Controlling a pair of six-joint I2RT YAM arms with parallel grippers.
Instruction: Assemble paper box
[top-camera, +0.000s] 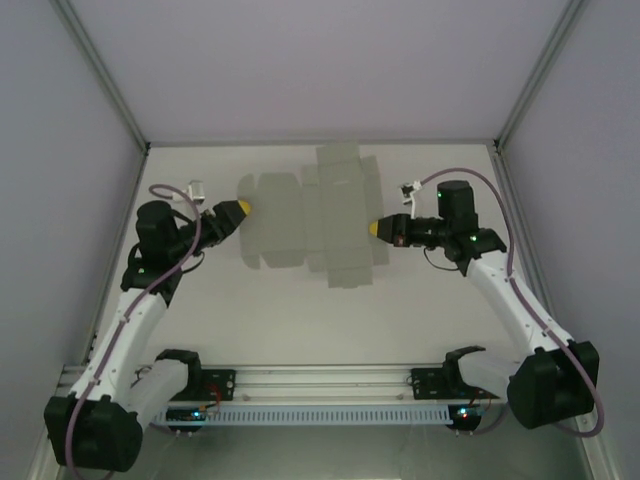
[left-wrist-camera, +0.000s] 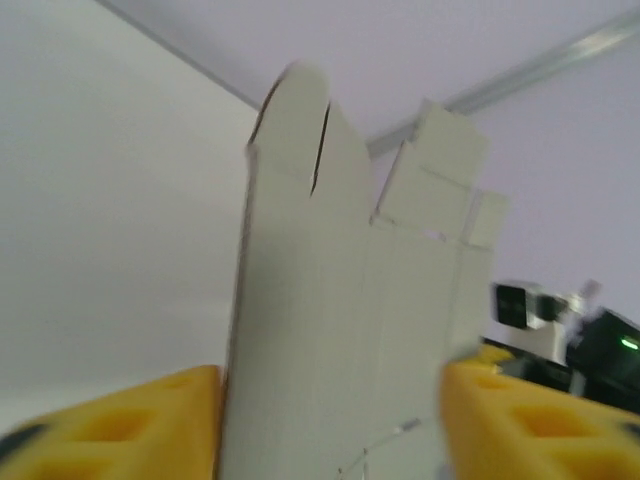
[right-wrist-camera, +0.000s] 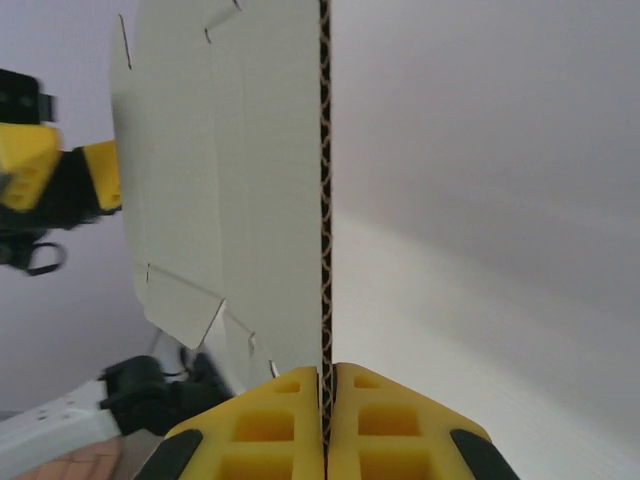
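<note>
Right gripper (right-wrist-camera: 326, 372) has its yellow fingers pressed together on the right edge of the paper box (top-camera: 310, 225). The box is a flat grey die-cut sheet with every flap unfolded, and its corrugated edge runs straight into the seam between the pads. The left gripper (top-camera: 243, 208) sits at the sheet's left edge with its fingers spread. In the left wrist view one finger stands to either side of the card, and neither looks to be pinching it. The right grip alone therefore appears to hold the sheet. The sheet does not rest on the table (top-camera: 300, 330) but is held well above it.

By this showing, assembly has barely begun: no panel is creased and no wall is raised. The next move probably calls for one side to stay anchored while the other arm takes a flap and bends it along its score line. Thin card held at one edge may sag or swing.

Nearer than the sheet lies the aluminium rail (top-camera: 320, 378). To the sheet's right, a cable (top-camera: 470, 175) loops over the wrist. The only thing crowding the sheet is the left gripper's own open fingers.
</note>
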